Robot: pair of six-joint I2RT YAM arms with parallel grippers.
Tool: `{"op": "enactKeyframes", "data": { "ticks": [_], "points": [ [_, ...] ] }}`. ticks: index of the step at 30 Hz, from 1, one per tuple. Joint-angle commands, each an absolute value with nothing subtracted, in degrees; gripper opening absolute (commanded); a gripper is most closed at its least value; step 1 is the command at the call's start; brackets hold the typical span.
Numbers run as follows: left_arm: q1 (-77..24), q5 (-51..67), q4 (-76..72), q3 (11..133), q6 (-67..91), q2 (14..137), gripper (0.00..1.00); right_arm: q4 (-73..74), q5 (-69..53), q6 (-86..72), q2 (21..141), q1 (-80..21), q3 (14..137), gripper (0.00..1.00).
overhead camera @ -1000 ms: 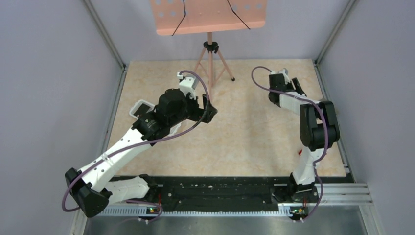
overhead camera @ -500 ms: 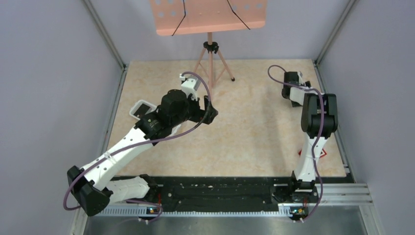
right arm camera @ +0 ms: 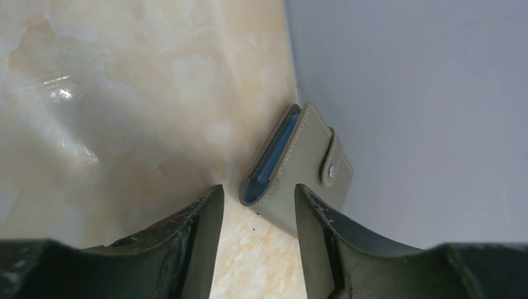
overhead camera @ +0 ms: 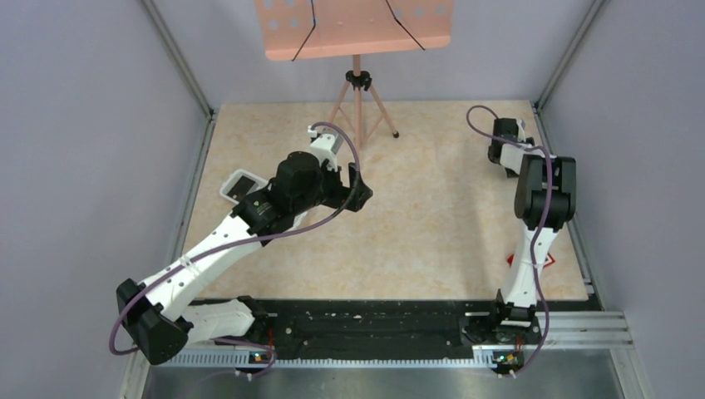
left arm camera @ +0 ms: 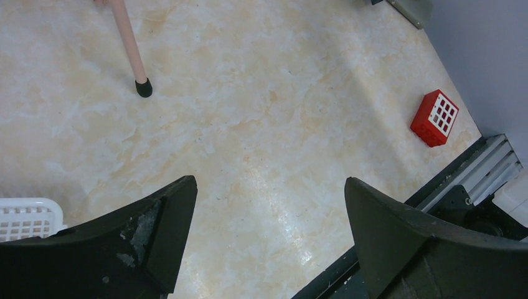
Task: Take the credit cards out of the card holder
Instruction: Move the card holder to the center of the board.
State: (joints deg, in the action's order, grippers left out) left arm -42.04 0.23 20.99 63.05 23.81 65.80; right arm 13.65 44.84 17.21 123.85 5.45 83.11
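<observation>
Card holder [right arm camera: 299, 162] at 2 o'clock of the surface [right arm camera: 112, 93], propped on edge and tilted against the side wall [right arm camera: 423, 75], snap tab fastened, bluish lining visible along its open slit. Right gripper [right arm camera: 256, 190] parted narrowly around the holder's lower corner: a clear gap on the left finger's side, right finger just beside the grey cover, cannot tell whether touching. Not pinching, going by that gap.

Left gripper [left arm camera: 268, 187] near the centre of the surface, spread wide, nothing between its fingers. Red block [left arm camera: 436, 117] with a grid of pale squares at 4 o'clock, lying near the wall, well apart from both grippers; from above, partly hidden behind the right arm. White ribbed tray [left arm camera: 25, 218] at 9 o'clock, just beside the left gripper's finger. Pink stand leg [left arm camera: 127, 40] with a black foot toward 12 o'clock.
</observation>
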Motion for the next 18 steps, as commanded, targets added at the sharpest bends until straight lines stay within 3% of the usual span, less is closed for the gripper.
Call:
{"op": "enactKeyframes", "data": {
  "ticks": [1,8,15,18],
  "points": [
    [-42.01,1.26,18.74,63.77,24.08,66.26,0.93,18.77,38.74,13.51,127.51,7.06,83.33,0.47],
    [-42.01,1.57,18.55,63.53,24.52,66.36,0.93,23.75,34.81,10.27,127.54,8.97,85.21,0.35],
    [-42.01,1.36,18.55,63.52,24.54,66.09,0.93,27.71,27.11,5.53,125.42,9.38,84.48,0.0],
    [-42.01,0.56,18.56,63.38,24.22,65.64,0.93,29.65,21.48,2.76,123.11,9.4,83.69,0.0]
  ]
}}
